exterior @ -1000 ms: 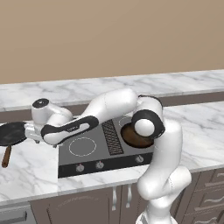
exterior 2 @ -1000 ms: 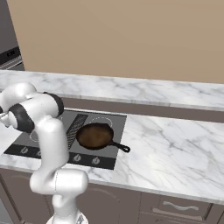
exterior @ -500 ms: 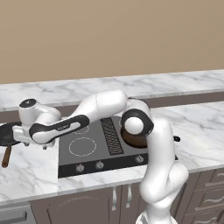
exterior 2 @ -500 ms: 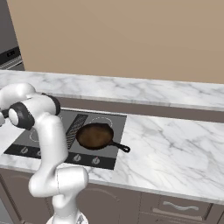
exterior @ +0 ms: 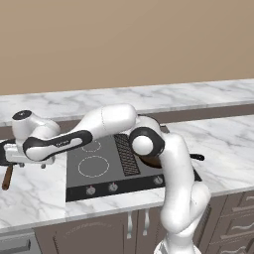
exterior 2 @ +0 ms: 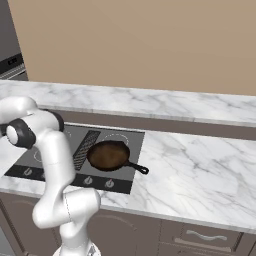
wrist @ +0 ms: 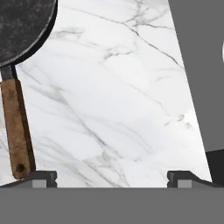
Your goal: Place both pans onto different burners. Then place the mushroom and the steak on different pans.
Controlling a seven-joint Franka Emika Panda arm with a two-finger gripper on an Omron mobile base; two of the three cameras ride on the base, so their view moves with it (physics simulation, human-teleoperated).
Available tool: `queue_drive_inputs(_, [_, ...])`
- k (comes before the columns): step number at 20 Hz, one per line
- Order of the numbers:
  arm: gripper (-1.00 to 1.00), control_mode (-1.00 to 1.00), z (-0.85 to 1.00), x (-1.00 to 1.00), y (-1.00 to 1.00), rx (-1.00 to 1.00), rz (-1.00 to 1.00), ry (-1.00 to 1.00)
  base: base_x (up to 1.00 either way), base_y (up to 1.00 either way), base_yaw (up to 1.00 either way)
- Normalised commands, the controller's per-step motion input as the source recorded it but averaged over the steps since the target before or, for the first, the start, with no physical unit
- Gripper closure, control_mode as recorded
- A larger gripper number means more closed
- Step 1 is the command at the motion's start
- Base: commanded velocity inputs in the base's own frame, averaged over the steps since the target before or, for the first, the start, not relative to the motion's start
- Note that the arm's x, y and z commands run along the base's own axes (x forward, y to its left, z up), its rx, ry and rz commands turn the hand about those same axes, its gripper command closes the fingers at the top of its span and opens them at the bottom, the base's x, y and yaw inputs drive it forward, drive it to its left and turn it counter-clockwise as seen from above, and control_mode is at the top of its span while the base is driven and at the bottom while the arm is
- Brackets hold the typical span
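1. Hand view: black pan (wrist: 19, 24) lies at the upper left on the marble desk (wrist: 109, 105), its wooden handle (wrist: 16, 127) reaching down beside the left fingertip (wrist: 43, 177)
2. Claw (wrist: 112, 177) spread wide, holding nothing, above bare marble
3. Reddish-brown pan (exterior 2: 107, 155) sits on the cooktop (exterior 2: 130, 142), right side

No readable text, label, brand, number or sign appeared on anything in these views.
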Motion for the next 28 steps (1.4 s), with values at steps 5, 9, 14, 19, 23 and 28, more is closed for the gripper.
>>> queue_drive_inputs(5, [-1.00,-1.00,-0.02,0.04,0.29,0.00,0.05,0.00,0.00,0.00,0.00])
queue_drive_inputs(9, [-1.00,-1.00,-0.07,0.11,0.30,0.00,0.03,0.00,0.00,0.00,0.00])
queue_drive_inputs(14, [-1.00,-1.00,-0.09,0.13,0.29,0.00,0.04,0.00,0.00,0.00,0.00])
queue_drive_inputs(19, [-1.00,-1.00,-0.08,0.12,0.29,0.00,0.04,0.00,0.00,0.00,0.00])
queue_drive_inputs(23, [-1.00,-1.00,-0.03,0.06,0.26,0.00,0.04,0.00,0.00,0.00,0.00])
queue_drive_inputs(28, [-1.00,-1.00,-0.10,0.01,0.26,0.00,0.04,0.00,0.00,0.00,0.00])
